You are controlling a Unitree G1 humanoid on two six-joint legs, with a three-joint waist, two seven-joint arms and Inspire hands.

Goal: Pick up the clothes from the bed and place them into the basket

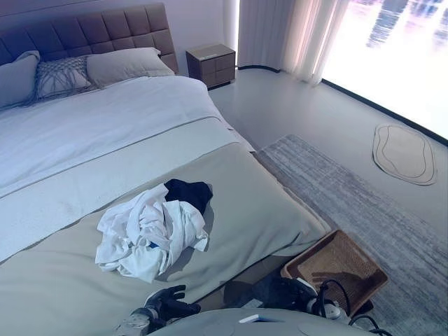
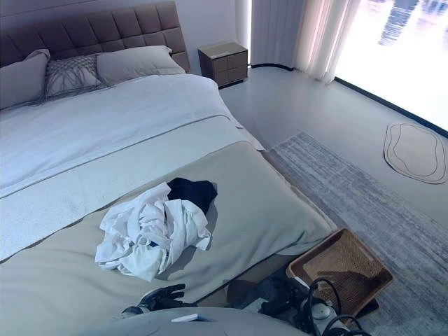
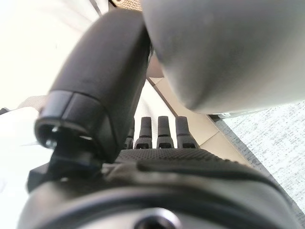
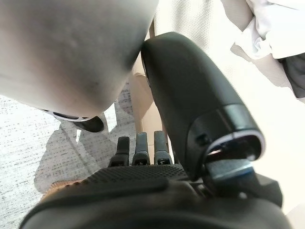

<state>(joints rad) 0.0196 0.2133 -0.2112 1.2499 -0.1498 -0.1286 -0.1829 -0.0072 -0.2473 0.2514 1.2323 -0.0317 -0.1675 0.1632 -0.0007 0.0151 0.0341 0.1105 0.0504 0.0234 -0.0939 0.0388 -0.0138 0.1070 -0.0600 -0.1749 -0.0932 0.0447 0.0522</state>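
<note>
Right, no readable print or labels anywhere you can check. The clothes (image 1: 152,234) sit in one crumpled heap on the bed (image 1: 84,140), on the grey-beige cover near the foot end, closer to the robot than the white sheet band. The heap is mostly white fabric, bunched and folded over itself, with a dark navy piece (image 1: 189,192) poking out at its far right side, touching the white.

The left robot hand (image 1: 168,301) shows at the bottom of the eye views, low at the foot edge of the bed, just short of the heap and not touching it. Its fingers are loosely spread and it holds nothing. In its wrist view the fingers (image 3: 164,131) run straight in a row, with the thumb (image 3: 100,90) standing out over them.

The right robot hand (image 4: 152,191) shows at the bottom right of the eye views, near the basket, and in its own wrist view. Fingers (image 4: 143,145) are straight and side by side, thumb (image 4: 195,105) sticks out, nothing held. Past it you see the edge of the heap on the bed cover.

The basket (image 1: 336,269) is a brown woven tray on the floor at the foot corner of the bed, to the robot's right, resting on the grey rug (image 1: 364,203). You see no clothes inside it.

Farther out: pillows (image 1: 126,64) against the padded headboard (image 1: 91,31), a nightstand (image 1: 211,64) beside it, and a small oval mat (image 1: 404,154) near the window.
</note>
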